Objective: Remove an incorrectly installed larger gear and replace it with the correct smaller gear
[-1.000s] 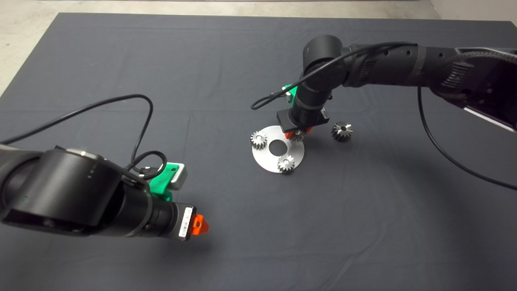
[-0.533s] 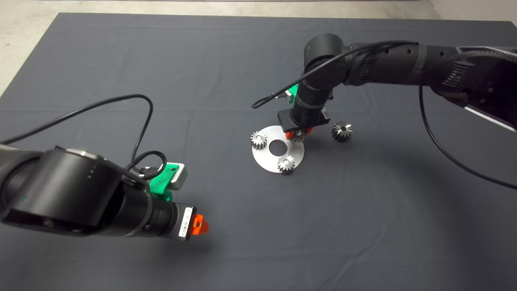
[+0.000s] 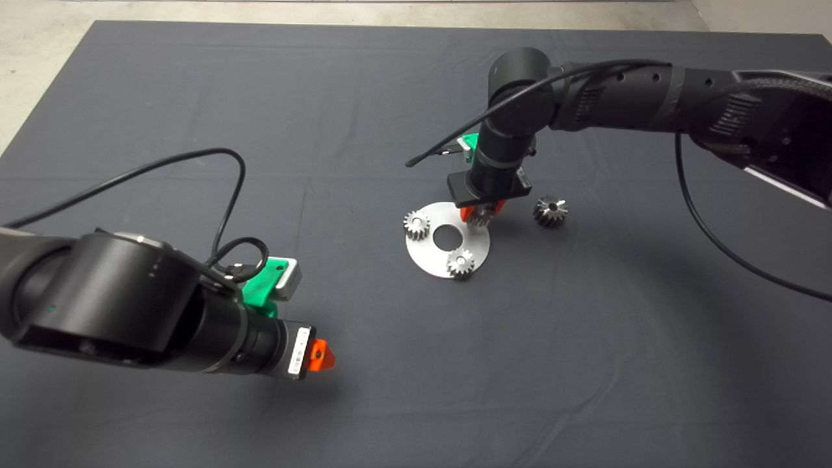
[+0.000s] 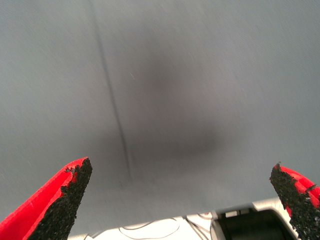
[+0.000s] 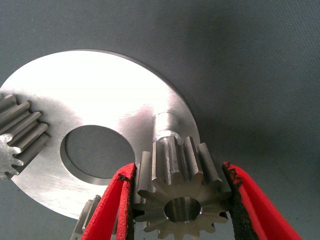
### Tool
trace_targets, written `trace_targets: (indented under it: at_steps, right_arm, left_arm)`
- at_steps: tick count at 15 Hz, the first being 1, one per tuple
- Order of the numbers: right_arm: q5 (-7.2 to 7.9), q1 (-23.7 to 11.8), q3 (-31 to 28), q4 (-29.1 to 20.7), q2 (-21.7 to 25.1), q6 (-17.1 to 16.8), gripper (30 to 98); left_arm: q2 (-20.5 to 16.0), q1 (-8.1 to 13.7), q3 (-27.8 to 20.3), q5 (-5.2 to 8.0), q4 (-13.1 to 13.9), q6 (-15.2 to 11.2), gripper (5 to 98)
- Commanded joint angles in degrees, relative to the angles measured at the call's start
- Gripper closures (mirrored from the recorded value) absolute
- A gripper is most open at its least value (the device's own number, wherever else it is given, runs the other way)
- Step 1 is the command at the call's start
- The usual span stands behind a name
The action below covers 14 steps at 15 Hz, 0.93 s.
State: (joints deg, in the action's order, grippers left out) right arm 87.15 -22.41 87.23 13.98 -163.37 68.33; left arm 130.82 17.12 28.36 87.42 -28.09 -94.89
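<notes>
My right gripper [image 3: 481, 214] is shut on the larger gear [image 5: 180, 195], a tall steel gear with coarse long teeth and a round centre hole. It holds the gear just above a short peg [image 5: 164, 125] at the rim of the round silver plate [image 3: 429, 257]. The same larger gear [image 3: 480, 220] peeks out below the red fingers in the head view. The smaller gear [image 3: 550, 211], dark grey, lies on the mat just right of the plate. My left gripper [image 3: 320, 356] hovers open over bare mat at the lower left, its fingers [image 4: 60, 200] far apart.
Two small bright gears [image 3: 416, 223] [image 3: 460, 263] sit on the plate around its centre hole [image 5: 95, 150]. A black cable loops from the left arm [image 3: 227, 182]. Pale floor borders the mat's far edge [image 3: 390, 10].
The right arm has hardly moved, still holding the gripped gear just above the peg. The left arm has shifted a little up in the head view.
</notes>
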Motion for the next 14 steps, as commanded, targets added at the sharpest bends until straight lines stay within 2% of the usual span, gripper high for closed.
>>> trace_targets:
  at_steps: [1, 3, 5, 7, 10, 11, 12, 14]
  right_arm:
    - [7.85, -1.2, 0.9, -6.6, 1.4, -1.8, 91.5]
    - [7.85, -1.2, -2.9, -7.1, 1.3, -1.7, 91.3]
    - [7.85, -1.3, -3.8, -7.3, 0.8, -1.5, 91.4]
    - [7.85, -2.1, -5.0, -8.4, 0.6, -1.2, 91.6]
    - [7.85, -3.0, -13.6, -8.3, 2.3, -0.7, 91.7]
    - [7.85, -3.0, -16.8, -8.3, 2.8, 0.2, 91.7]
    - [7.85, -3.2, -20.6, -8.0, 3.0, 2.5, 91.5]
    - [7.85, -3.9, -22.7, -6.5, 2.8, 5.2, 91.3]
  left_arm:
    - [-0.1, 0.4, 4.0, 0.56, 0.0, 2.7, 11.5]
    - [0.2, 0.4, 5.0, 1.09, 0.5, 3.2, 11.5]
    - [0.4, 0.4, 6.3, 1.26, 2.3, 5.5, 11.5]
    - [0.6, 0.6, 6.8, 1.35, 2.6, 6.1, 11.5]
    - [0.6, 0.6, 7.3, 1.34, 2.5, 6.0, 11.5]
    - [1.0, 0.6, 7.2, 1.26, 2.5, 5.9, 11.5]
    - [1.6, 0.6, 7.5, 1.26, 2.3, 5.8, 11.5]
    - [2.1, 0.7, 8.2, 1.35, 2.2, 6.0, 11.5]
